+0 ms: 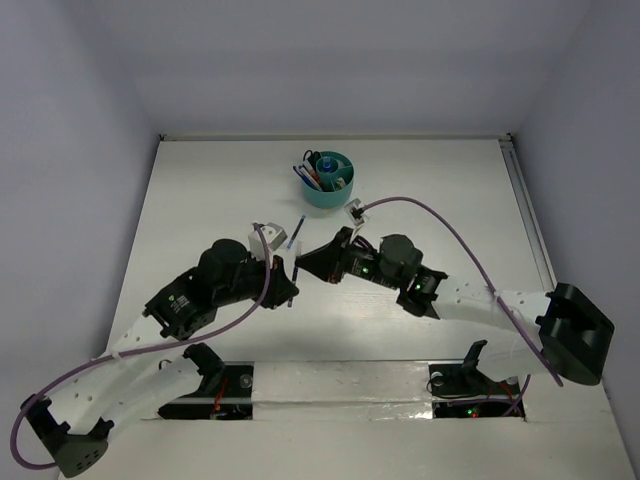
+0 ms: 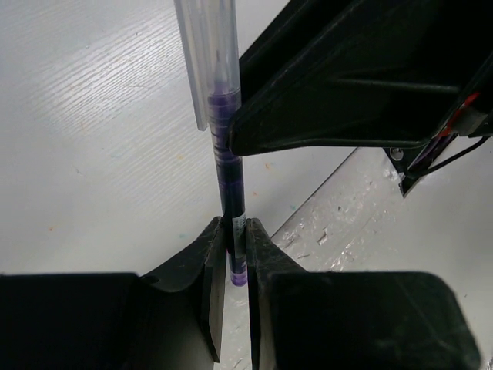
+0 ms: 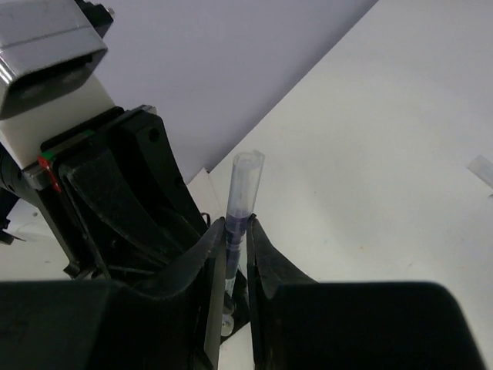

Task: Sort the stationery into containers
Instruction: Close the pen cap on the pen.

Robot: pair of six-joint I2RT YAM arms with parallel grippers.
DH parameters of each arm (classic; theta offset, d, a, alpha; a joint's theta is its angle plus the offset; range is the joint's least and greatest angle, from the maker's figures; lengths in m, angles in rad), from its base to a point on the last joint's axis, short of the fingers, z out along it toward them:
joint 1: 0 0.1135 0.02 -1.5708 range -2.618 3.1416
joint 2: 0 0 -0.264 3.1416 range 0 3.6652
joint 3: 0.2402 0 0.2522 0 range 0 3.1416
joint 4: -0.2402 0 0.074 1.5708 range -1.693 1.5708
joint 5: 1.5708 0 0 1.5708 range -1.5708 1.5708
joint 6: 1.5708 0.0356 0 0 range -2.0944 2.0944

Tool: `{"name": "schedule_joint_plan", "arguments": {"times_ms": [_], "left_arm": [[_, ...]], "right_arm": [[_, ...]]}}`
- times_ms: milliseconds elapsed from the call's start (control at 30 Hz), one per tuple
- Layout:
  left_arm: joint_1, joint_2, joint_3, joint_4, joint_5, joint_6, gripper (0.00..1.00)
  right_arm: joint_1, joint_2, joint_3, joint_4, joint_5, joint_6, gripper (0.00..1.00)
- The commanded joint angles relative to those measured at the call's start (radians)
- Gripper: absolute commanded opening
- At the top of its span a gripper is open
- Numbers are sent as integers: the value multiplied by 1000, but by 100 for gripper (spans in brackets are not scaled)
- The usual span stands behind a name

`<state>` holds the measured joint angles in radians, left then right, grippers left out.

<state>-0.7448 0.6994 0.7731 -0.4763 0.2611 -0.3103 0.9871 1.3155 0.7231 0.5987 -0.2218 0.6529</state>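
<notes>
Black left end effector [image 2: 235,230] is clenching the lower end of the dark blue pen [image 2: 221,123] above the white worktop [image 2: 92,154]; the right end effector [image 3: 240,231] is grasping the same pen, well short of the teal cup [image 1: 329,178].

No text, brand, number or sign can be read in any of the views. The pen [image 2: 229,177] has a small pale patch low on its barrel, but it is too blurred to tell whether anything is printed there.
</notes>
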Motion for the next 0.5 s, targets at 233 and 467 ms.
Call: {"name": "schedule_joint_plan", "arguments": {"times_ms": [233,467], "left_arm": [[22,-61,37,599,-157,-65,0],[22,-89,-27,614,-117,-82,0]], "right_arm": [[75,-114,-122,-375,-143,4,42],[1,-255,-53,-480,-238,-105,60]]}}
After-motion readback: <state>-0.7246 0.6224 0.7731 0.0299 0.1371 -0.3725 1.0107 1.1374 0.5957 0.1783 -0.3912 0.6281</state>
